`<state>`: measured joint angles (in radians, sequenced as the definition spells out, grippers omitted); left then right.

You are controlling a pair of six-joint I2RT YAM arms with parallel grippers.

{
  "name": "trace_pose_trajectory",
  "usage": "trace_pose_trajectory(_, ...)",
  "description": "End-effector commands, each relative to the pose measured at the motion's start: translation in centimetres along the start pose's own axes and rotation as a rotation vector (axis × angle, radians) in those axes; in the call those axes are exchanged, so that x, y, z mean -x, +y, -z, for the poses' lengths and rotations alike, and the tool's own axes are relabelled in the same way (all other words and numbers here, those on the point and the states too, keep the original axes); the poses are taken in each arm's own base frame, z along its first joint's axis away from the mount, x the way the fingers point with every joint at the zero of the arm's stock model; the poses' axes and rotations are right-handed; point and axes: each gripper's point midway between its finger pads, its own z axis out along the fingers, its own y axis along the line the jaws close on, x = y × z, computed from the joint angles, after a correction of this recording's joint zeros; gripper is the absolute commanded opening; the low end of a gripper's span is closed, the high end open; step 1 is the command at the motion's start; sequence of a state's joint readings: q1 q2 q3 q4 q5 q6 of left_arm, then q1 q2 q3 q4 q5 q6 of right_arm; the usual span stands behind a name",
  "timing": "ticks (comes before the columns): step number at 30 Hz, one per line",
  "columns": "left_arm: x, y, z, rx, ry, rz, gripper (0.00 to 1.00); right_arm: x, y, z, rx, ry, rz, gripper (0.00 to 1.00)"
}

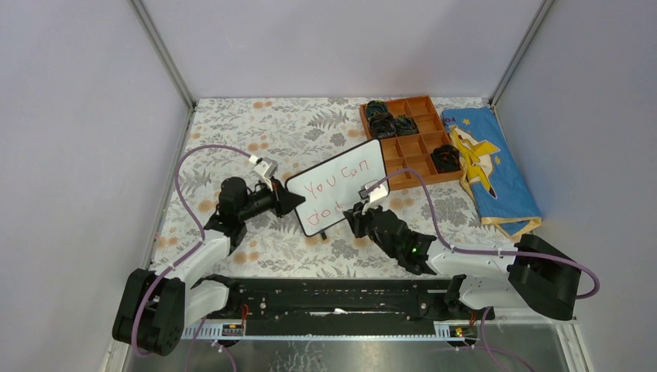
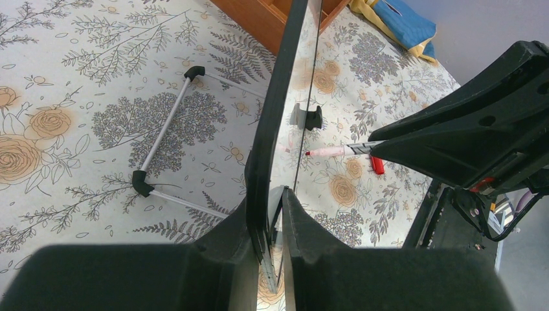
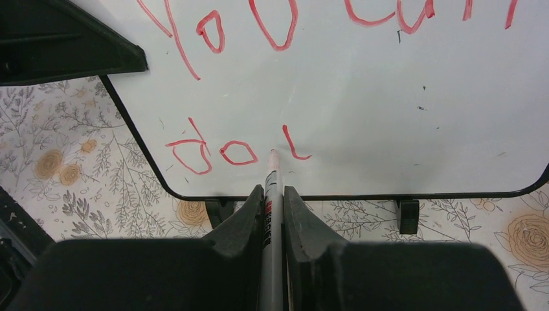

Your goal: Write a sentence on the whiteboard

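The whiteboard [image 1: 338, 186] stands propped on its feet at the table's middle. Red words on it read "You can" above "do" and one short stroke [image 3: 294, 148]. My left gripper [image 1: 293, 201] is shut on the board's left edge [image 2: 272, 129]. My right gripper [image 1: 355, 213] is shut on a grey marker [image 3: 272, 214]. The marker's tip [image 3: 272, 153] rests against the board's lower part, just left of the short stroke. The marker and right gripper also show in the left wrist view [image 2: 333, 151].
A brown compartment tray [image 1: 411, 139] with several dark items stands behind the board at the right. A blue and yellow cloth [image 1: 490, 167] lies at the far right. A red cap [image 2: 377, 164] lies on the floral tablecloth. The board's wire stand [image 2: 162, 133] is behind it.
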<state>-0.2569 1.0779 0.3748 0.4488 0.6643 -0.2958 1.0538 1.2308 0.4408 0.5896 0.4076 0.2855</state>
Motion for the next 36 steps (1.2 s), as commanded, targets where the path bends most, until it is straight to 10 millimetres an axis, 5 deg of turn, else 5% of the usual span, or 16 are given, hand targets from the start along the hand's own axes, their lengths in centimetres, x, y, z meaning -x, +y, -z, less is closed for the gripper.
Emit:
trace_pose_trajectory(1,-2.1,2.6,0.4,0.118,0.063,-0.041,0.13,3.2,0.9,-0.7,-0.003,-0.091,-0.042,0.0)
trace_pose_trajectory(36,-2.1,2.6,0.4,0.12,0.063,-0.042,0.13,2.6,-2.5,-0.4,-0.132,-0.098,-0.068,0.0)
